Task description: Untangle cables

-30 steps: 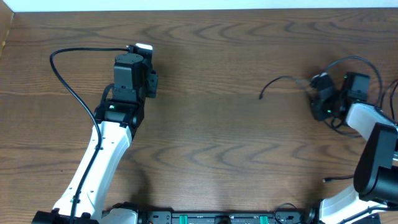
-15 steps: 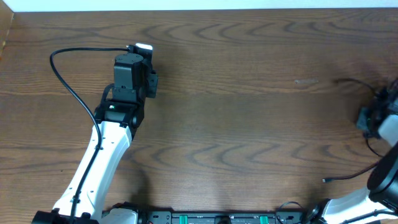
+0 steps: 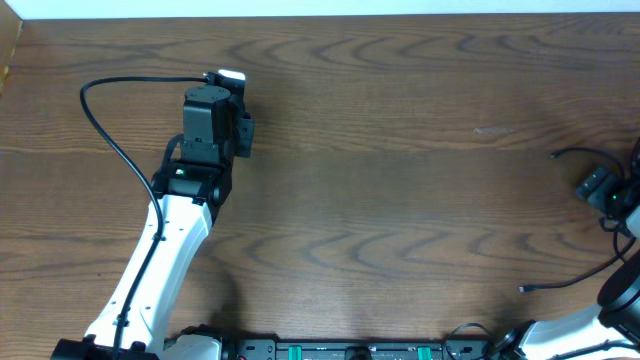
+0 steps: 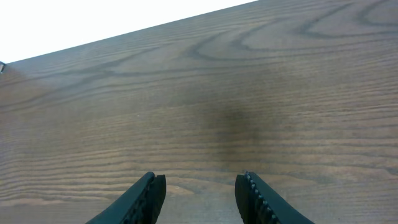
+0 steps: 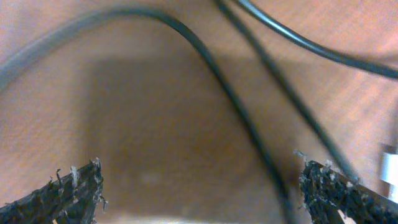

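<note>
Thin black cables (image 5: 205,56) cross the wood under my right gripper (image 5: 200,186), which is open. One cable runs down between its fingers, close to the right fingertip (image 5: 333,190), and a bit of white cable (image 5: 390,163) shows at the right edge. In the overhead view the right gripper (image 3: 592,185) sits at the table's far right edge, with a black cable end (image 3: 572,153) just above it and another cable (image 3: 560,284) below it. My left gripper (image 3: 226,80) is left of the middle, open over bare wood (image 4: 200,186) with nothing between its fingers.
A thick black wire (image 3: 100,125) loops out to the left of the left arm (image 3: 165,240) and belongs to that arm. The table's far edge (image 4: 124,34) lies just ahead of the left gripper. The right arm's base (image 3: 620,300) fills the right corner.
My right arm swung from mid-right to the table's far right edge, taking the cable bundle along, and its jaws went from shut to open. The left arm has not moved.
</note>
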### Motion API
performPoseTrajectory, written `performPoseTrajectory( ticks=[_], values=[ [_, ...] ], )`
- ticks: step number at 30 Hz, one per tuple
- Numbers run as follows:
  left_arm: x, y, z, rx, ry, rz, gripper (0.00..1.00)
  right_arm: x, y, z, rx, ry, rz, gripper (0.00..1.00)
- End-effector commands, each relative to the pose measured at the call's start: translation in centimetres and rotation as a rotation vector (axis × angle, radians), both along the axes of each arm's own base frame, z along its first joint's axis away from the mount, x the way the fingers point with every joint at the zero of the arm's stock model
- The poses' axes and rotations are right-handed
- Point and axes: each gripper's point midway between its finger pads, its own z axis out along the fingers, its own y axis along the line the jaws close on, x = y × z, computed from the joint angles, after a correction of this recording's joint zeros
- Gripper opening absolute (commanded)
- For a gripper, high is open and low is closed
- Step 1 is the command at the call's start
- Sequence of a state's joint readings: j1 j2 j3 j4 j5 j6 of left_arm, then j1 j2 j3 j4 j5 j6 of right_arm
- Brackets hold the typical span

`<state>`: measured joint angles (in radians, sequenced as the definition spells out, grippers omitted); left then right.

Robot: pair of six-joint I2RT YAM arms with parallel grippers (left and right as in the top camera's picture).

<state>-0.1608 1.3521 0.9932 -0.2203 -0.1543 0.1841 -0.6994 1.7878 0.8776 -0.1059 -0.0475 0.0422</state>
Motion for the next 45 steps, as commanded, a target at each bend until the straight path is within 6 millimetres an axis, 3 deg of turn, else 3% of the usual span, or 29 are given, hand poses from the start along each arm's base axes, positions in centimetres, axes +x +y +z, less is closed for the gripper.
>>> performPoseTrajectory(
  ticks=[1,3,4,7,9,16,20,23,26,28,32,34,40,45],
  values=[
    [0.2,-0.1,0.0,-0.001,0.002,-0.013,0.42,2.9,1.9,4.6,-0.041,-0.138,0.083,0.99],
    [0.2,-0.1,0.0,-0.001,0.002,-0.013,0.42,3.8,2.3,7.1,-0.097,-0.182,0.099,0.99],
    [0.2,-0.1,0.0,-0.001,0.002,-0.013,0.42,4.6,3.1,9.6,-0.153,-0.221,0.118,0.99],
    [0.2,-0.1,0.0,-0.001,0.002,-0.013,0.42,5.9,5.2,12.3,-0.216,-0.265,0.163,0.99],
    [0.2,-0.1,0.0,-0.001,0.001,-0.013,0.42,7.0,7.0,13.5,-0.247,-0.286,0.203,0.99],
    [0.3,-0.2,0.2,-0.003,-0.009,-0.013,0.42,9.8,13.6,14.3,-0.365,-0.257,0.393,0.99],
    [0.9,-0.3,0.9,-0.009,-0.046,-0.012,0.42,12.0,18.8,16.6,-0.395,-0.315,0.527,0.99],
    [0.9,-0.2,0.9,-0.018,-0.047,-0.005,0.42,13.6,24.3,19.2,-0.387,-0.402,0.641,0.99],
    [0.8,-0.2,0.9,-0.017,-0.045,-0.005,0.42,14.3,29.4,21.2,-0.379,-0.482,0.738,0.99],
    [1.0,-0.2,1.1,-0.019,-0.059,-0.005,0.43,14.5,31.5,22.3,-0.391,-0.533,0.771,0.99],
    [1.4,-0.3,2.2,-0.028,-0.100,-0.003,0.41,14.5,33.6,24.2,-0.422,-0.608,0.771,0.99],
    [1.2,-0.2,2.8,-0.029,-0.116,0.000,0.41,14.0,33.6,25.5,-0.463,-0.626,0.728,0.99],
    [-0.5,0.7,7.3,-0.029,-0.227,0.029,0.41,9.5,32.3,31.6,-0.612,-0.663,0.604,0.99],
    [-4.2,1.8,12.7,-0.052,-0.362,0.068,0.40,3.9,30.5,36.4,-0.642,-0.725,0.475,0.99]
  ],
)
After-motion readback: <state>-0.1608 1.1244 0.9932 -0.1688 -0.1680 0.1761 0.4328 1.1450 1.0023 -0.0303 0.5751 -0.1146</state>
